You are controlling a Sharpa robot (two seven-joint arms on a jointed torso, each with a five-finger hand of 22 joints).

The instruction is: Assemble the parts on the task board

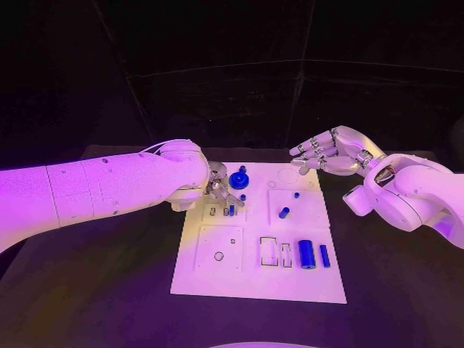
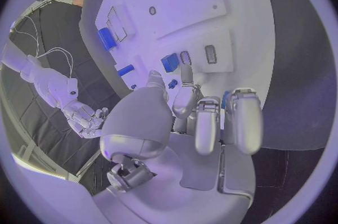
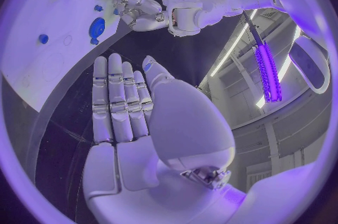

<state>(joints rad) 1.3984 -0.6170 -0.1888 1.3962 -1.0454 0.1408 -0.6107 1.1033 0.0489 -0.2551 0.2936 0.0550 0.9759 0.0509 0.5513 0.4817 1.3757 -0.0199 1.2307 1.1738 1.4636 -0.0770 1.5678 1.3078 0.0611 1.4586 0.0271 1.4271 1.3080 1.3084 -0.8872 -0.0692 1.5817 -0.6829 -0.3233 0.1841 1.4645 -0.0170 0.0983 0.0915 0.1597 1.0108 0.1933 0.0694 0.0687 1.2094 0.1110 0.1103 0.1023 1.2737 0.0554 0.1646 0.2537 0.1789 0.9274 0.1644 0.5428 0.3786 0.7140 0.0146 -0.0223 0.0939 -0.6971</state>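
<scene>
The white task board (image 1: pixel 258 279) lies in the middle of the table. My left hand (image 1: pixel 217 181) hovers low over its far left corner, just beside a round blue knob (image 1: pixel 239 180). In the left wrist view its thumb and fingers (image 2: pixel 204 117) are spread above the board (image 2: pixel 211 4), with a small blue peg (image 2: pixel 172 84) between them and a blue block (image 2: pixel 169 62) just beyond; nothing is gripped. My right hand (image 1: pixel 331 152) is raised over the far right corner, fingers (image 3: pixel 116 100) straight and empty. A blue cylinder (image 1: pixel 307 254) and a blue bar (image 1: pixel 324 255) lie at the near right.
A short blue cylinder (image 1: pixel 284 212) and a small peg (image 1: pixel 296 194) sit on the board's right half. A small square hole and a round hole (image 1: pixel 218 256) mark the near left. Black table (image 1: pixel 85 290) surrounds the board.
</scene>
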